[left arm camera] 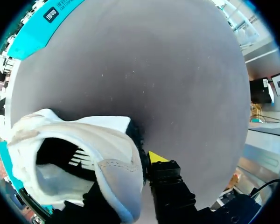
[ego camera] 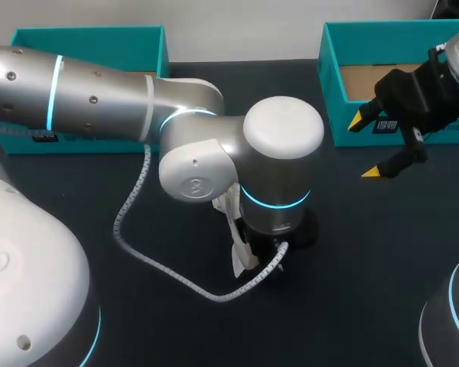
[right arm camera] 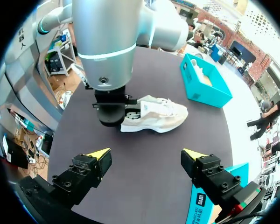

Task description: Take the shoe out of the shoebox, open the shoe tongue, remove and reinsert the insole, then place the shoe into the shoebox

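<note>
A white sneaker [right arm camera: 161,116] lies on its sole in the middle of the dark table, and only a white strip of it [ego camera: 231,222] shows under my left arm in the head view. My left gripper [right arm camera: 114,112] stands straight down at the shoe's heel. In the left wrist view the padded heel collar [left arm camera: 114,163] sits between its fingers, one yellow tip [left arm camera: 156,157] outside and the other finger inside the shoe, so the left gripper [left arm camera: 130,179] is shut on the collar. My right gripper [ego camera: 365,147] hangs open and empty at the right, well short of the shoe, as the right wrist view [right arm camera: 147,158] also shows.
One teal box [ego camera: 330,92] with a brown cardboard floor stands at the back right, just behind my right gripper. A second teal box [ego camera: 84,38] at the back left, also seen in the right wrist view [right arm camera: 203,91], has white paper in it. A grey cable [ego camera: 161,267] loops from my left arm.
</note>
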Controlling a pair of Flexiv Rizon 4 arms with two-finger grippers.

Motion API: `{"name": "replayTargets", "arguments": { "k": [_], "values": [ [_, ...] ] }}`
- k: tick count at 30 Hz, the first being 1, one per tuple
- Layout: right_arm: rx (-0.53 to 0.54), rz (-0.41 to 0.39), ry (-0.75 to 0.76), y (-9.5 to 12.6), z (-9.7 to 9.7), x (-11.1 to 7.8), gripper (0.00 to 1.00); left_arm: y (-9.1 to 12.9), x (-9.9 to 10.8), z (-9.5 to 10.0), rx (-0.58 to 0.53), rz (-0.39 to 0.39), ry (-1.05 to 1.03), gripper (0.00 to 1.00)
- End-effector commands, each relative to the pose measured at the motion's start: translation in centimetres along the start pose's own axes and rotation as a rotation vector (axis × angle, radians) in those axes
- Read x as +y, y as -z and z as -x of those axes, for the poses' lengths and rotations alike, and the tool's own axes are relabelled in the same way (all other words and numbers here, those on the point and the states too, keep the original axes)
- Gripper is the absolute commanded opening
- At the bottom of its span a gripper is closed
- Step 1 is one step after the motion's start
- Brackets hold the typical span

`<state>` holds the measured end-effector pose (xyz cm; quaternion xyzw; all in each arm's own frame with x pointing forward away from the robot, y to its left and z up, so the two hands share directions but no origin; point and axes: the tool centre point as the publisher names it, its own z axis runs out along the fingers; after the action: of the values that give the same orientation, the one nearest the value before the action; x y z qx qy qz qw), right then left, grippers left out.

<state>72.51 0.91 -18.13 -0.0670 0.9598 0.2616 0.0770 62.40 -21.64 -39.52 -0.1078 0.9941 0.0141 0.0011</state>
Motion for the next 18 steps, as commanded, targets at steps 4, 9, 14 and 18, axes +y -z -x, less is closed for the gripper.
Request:
{"name": "replayTargets", "arguments": {
  "k": [4, 9, 14, 18],
  "values": [
    [0.002, -0.002, -0.001, -0.2, 0.1, 0.0, 1.00, 0.8, 0.6, 0.4, 0.055, 0.014, -0.001, 0.00],
    [0.002, -0.002, -0.001, -0.2, 0.1, 0.0, 1.00, 4.4, 1.4, 0.8, 0.095, 0.049, -0.007, 0.00],
    [0.002, -0.002, -0.001, -0.2, 0.1, 0.0, 1.00, 9.1, 1.9, 1.5, 0.125, 0.112, -0.004, 0.00],
    [0.002, -0.002, -0.001, -0.2, 0.1, 0.0, 1.00, 13.0, 2.3, 2.0, 0.149, 0.120, -0.007, 0.00]
  ]
}}
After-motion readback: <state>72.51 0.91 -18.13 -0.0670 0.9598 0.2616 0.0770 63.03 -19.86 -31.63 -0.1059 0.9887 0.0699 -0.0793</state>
